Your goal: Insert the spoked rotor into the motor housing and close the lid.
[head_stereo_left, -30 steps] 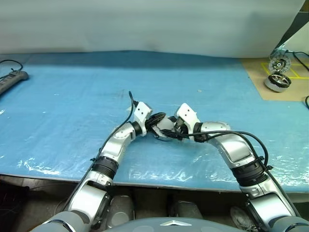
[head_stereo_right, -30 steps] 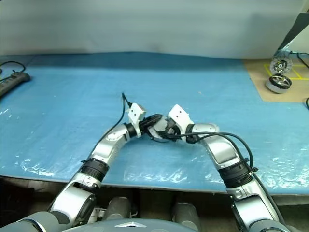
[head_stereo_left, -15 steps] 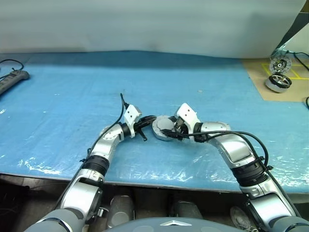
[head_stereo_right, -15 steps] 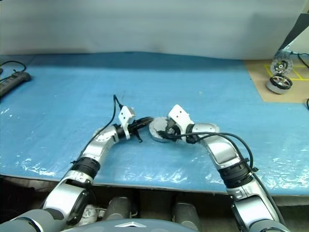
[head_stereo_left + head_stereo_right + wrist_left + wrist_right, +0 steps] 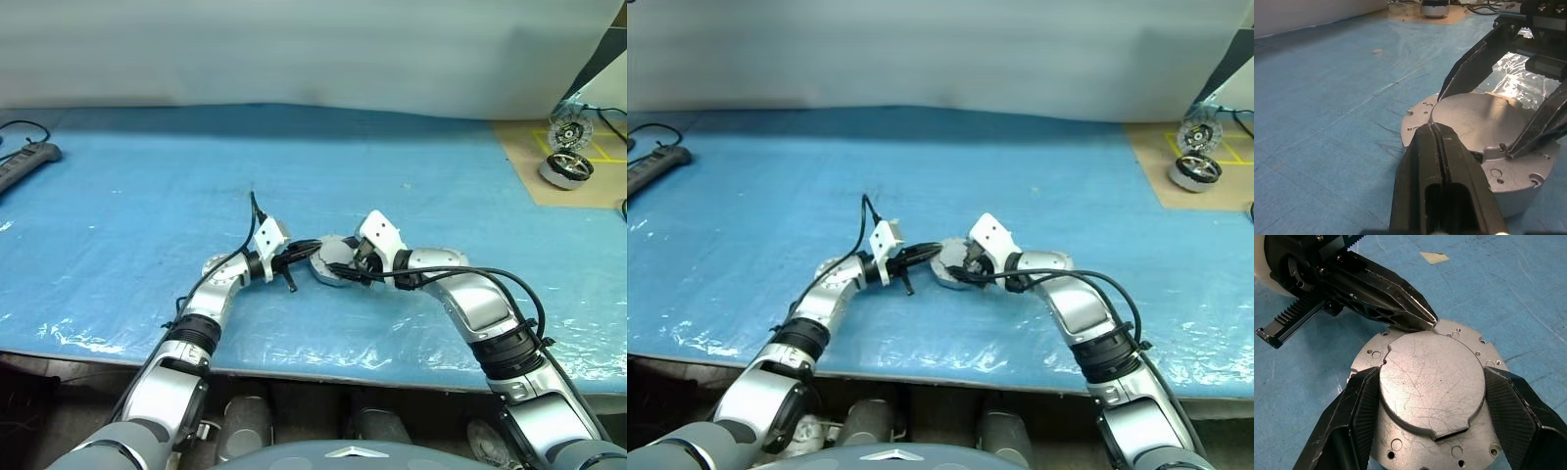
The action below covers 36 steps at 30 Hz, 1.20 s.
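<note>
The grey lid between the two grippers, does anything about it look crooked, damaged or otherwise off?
Nothing stands out. The lid looks flat and level between the right gripper's fingers; fine scratches on top, no visible break. The shut left gripper touches its edge. Whether it is fully seated cannot be told.

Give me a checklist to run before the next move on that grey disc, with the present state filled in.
1. Right hand straddles the lid, fingers against both sides of its raised plate: ok.
2. Left hand is shut, its tip at the plate's rim: ok.
3. Lid is raised above the blue sheet: ok.
4. Rotor is seated beneath the lid: cannot tell, the lid covers it.
5. Lid is fully down all round: cannot tell.
6. Spare parts on the brown board stand well apart from both arms: ok.
</note>
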Available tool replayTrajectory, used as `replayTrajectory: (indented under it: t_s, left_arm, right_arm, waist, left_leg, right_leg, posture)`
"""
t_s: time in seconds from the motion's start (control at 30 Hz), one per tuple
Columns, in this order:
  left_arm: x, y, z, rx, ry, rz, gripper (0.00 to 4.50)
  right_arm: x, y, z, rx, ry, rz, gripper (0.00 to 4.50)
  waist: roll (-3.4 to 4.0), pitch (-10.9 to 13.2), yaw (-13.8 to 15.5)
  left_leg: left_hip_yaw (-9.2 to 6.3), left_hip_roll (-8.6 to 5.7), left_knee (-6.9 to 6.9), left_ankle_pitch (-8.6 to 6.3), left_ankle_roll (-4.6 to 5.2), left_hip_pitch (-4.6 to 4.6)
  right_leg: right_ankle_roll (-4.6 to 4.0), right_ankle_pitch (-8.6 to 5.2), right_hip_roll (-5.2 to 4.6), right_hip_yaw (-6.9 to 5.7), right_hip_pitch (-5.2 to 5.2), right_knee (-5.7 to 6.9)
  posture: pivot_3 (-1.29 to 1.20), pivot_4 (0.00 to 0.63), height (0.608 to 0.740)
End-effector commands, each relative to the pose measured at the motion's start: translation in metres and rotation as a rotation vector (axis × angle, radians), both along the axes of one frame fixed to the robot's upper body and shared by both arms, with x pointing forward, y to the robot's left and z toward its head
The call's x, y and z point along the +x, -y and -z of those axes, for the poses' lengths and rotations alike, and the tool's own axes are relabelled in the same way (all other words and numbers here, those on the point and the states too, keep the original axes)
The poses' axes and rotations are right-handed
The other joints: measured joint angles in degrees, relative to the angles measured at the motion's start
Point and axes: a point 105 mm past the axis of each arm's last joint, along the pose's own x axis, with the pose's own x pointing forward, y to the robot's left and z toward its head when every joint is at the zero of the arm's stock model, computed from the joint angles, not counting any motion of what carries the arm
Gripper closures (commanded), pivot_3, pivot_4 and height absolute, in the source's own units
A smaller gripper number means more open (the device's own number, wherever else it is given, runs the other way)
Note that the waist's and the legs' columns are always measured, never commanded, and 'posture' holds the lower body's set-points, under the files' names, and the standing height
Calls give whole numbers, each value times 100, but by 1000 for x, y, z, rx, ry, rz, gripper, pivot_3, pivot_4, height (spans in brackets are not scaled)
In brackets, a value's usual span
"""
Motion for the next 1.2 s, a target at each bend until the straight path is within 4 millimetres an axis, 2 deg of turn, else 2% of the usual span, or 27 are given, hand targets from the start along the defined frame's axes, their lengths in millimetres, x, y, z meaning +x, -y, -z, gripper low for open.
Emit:
replayTrajectory:
  t_s: [0.03,0.07,0.17,0.27,0.3,0.47,0.63,0.77,0.93,1.03,1.1,1.2]
  left_arm:
    - [-16,9,27,90,-72,83,4500]
    - [-16,10,27,89,-70,86,4500]
    - [-15,10,20,85,-55,90,4500]
    - [-14,10,14,85,-47,88,4500]
    - [-14,9,13,86,-46,87,4500]
    - [-12,11,4,90,-42,87,4500]
    - [-11,13,-4,97,-36,90,4500]
    - [-11,14,-10,103,-31,96,4500]
    - [-14,15,-14,106,-28,100,4500]
    - [-16,14,-15,107,-27,101,4500]
    - [-18,12,-15,108,-27,100,4500]
    - [-20,9,-15,110,-26,100,4500]
  right_arm:
    - [-7,18,41,-58,-128,92,1546]
    - [-7,16,37,-24,-130,87,807]
    - [-10,12,29,16,-125,71,34]
    - [-8,10,13,65,-83,49,34]
    - [-7,9,8,85,-68,44,34]
    - [-2,10,-29,155,61,8,34]
    - [-4,7,-53,169,165,-45,34]
    - [-3,11,-66,244,168,-17,34]
    - [5,36,-64,418,41,150,34]
    - [14,72,-47,580,-172,370,34]
    - [9,87,-36,663,-283,438,34]
    - [-10,98,-21,674,-394,470,34]
  waist:
    - [-2,0,8]
    - [-2,0,14]
    - [-1,0,57]
    - [-1,1,100]
    - [-1,1,102]
    - [7,12,101]
    - [15,54,99]
    - [16,65,97]
    - [15,71,95]
    - [14,71,98]
    - [15,72,105]
    - [17,72,108]
  left_leg:
    - [0,0,-5,0,0,12]
    - [0,-1,-11,0,-1,25]
    - [1,-5,-27,0,-1,22]
    - [7,-7,-41,-1,-1,4]
    - [8,-7,-43,0,-1,-14]
    - [8,-7,-36,0,2,-89]
    - [9,-4,-12,1,3,-132]
    - [9,-1,5,2,5,-151]
    - [9,0,11,3,8,-153]
    - [9,0,14,7,15,-153]
    - [9,0,21,8,18,-158]
    - [9,3,25,10,18,-165]
  right_leg:
    - [2,-1,0,0,0,-6]
    - [6,-3,0,0,4,-12]
    - [8,-5,0,2,3,-28]
    - [5,-4,0,3,10,-39]
    - [-29,16,0,2,-5,-38]
    - [-35,21,0,-4,-69,-27]
    - [-36,20,0,-4,-118,9]
    - [-39,19,0,-4,-143,41]
    - [-42,18,0,-4,-143,42]
    - [-44,17,0,-5,-141,45]
    - [-45,17,-1,-5,-141,45]
    - [-47,16,0,-13,-148,49]
  posture:
    - [0,150,740]
    - [0,150,740]
    - [0,150,740]
    - [0,150,740]
    - [0,150,740]
    - [0,150,740]
    - [0,150,740]
    - [0,150,740]
    - [0,150,740]
    - [0,150,740]
    - [0,150,740]
    - [0,150,740]
